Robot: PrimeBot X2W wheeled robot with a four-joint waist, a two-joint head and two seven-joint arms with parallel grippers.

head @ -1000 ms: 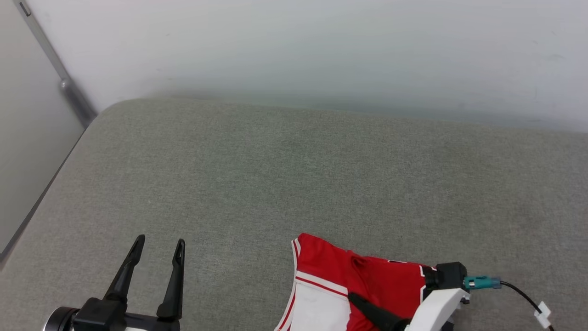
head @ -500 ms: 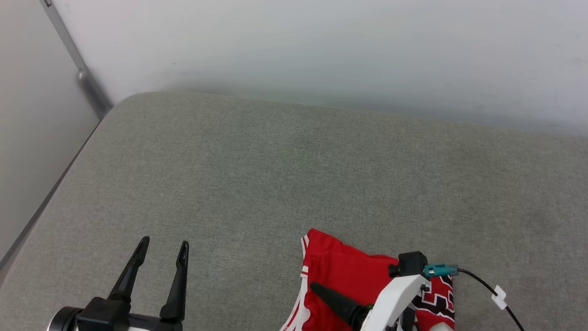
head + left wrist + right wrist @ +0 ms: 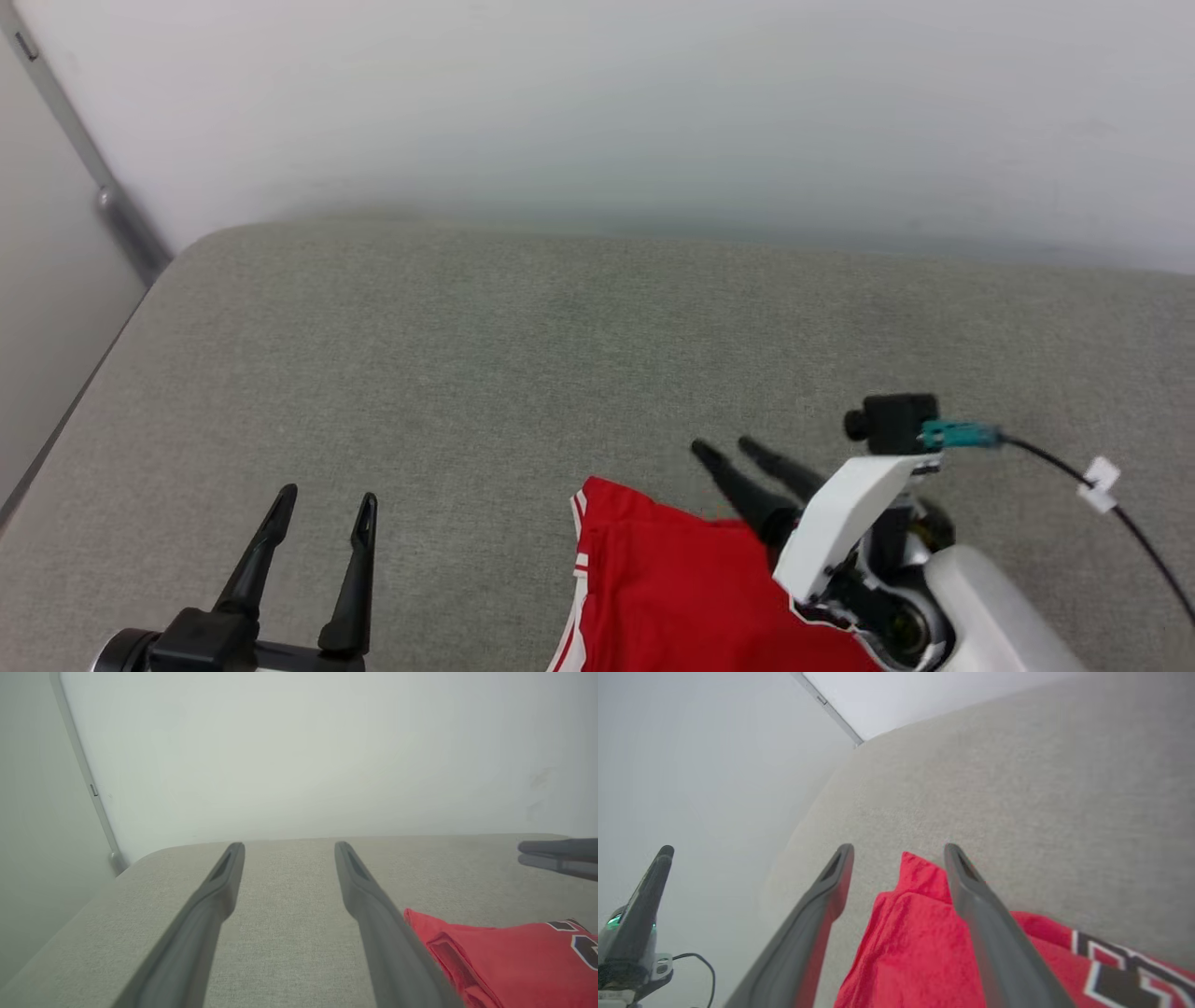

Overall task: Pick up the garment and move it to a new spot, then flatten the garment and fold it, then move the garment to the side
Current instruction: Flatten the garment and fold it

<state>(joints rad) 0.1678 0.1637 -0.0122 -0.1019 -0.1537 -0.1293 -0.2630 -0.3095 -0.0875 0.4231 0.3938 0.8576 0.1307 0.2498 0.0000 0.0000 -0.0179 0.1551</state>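
Note:
The garment (image 3: 672, 588) is a red shirt with white stripe trim, lying folded on the grey padded surface (image 3: 560, 355) at the near middle. My right gripper (image 3: 724, 448) hovers open well above its far edge, fingers pointing away and to the left, with nothing between them. In the right wrist view the right gripper (image 3: 899, 848) straddles a raised red fold of the garment (image 3: 915, 933) without touching it; black white-outlined letters show at the lower right. My left gripper (image 3: 327, 495) stands open and empty to the left of the garment (image 3: 504, 956).
A white wall (image 3: 597, 112) runs close behind the surface. The surface's rounded left edge (image 3: 140, 308) drops off beside a grey metal strip (image 3: 112, 205). A black cable with a white tag (image 3: 1102, 481) trails from my right wrist.
My right gripper has opened, let go of the garment and lifted away from it toward the far side. The garment now lies loose. The head camera has shifted a little.

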